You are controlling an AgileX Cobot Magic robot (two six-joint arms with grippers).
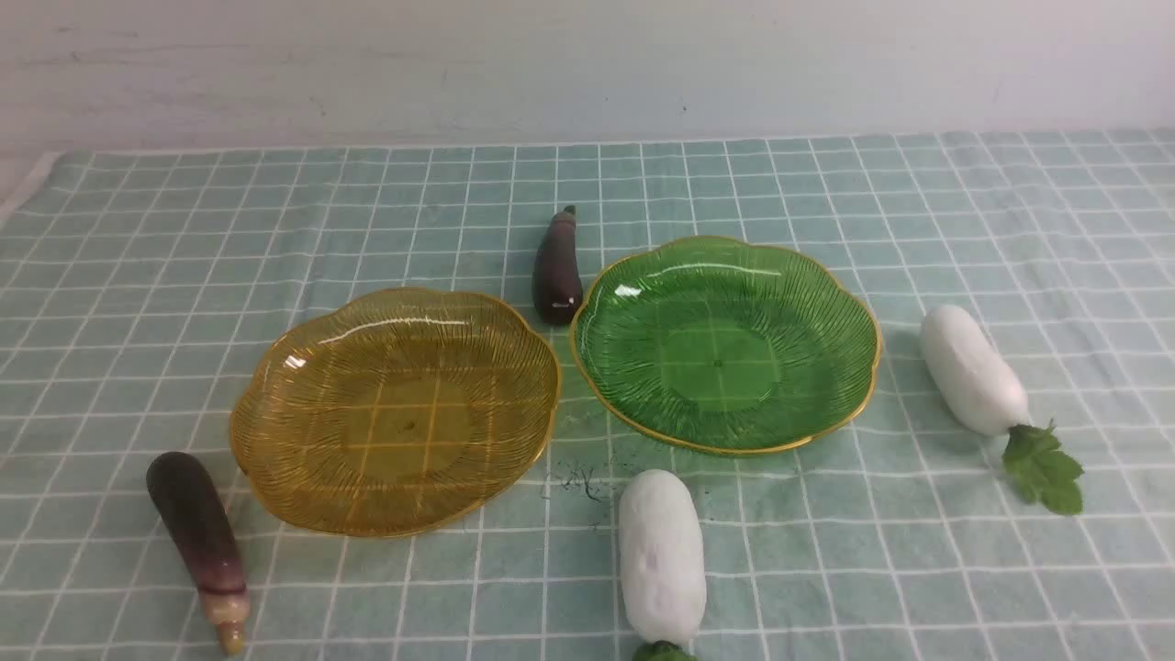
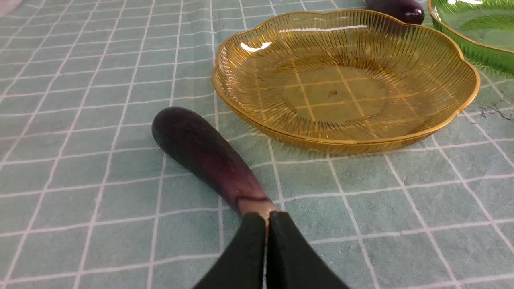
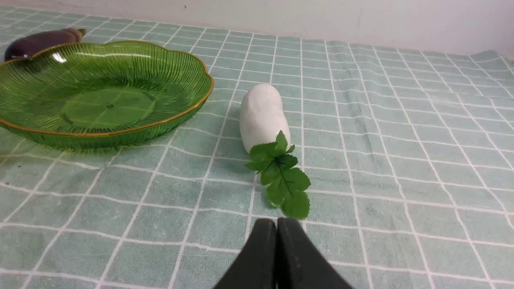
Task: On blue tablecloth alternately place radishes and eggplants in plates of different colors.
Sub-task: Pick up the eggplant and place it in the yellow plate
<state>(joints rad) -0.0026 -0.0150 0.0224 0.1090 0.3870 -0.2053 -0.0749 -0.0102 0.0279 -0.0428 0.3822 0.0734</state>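
Note:
On the blue tablecloth [image 1: 184,239] sit an empty amber plate [image 1: 275,386] at centre left and an empty green plate [image 1: 826,312] at centre right. One eggplant [image 1: 197,532] lies near the front left, its tan stem toward me; another eggplant [image 1: 556,268] lies behind the gap between the plates. One radish [image 1: 661,555] lies in front of the plates, a second radish [image 1: 971,369] right of the green plate. My left gripper [image 2: 267,218] is shut, its tips well above and short of the near eggplant's [image 2: 209,156] stem. My right gripper [image 3: 276,224] is shut, well above and short of the radish's [image 3: 263,114] leaves. Neither arm shows in the front view.
A pale wall [image 1: 587,64] rises behind the cloth's far edge. A dark scribble mark [image 1: 578,479] stains the cloth between the amber plate and the near radish. The cloth's left edge [image 1: 27,188] shows at the far left.

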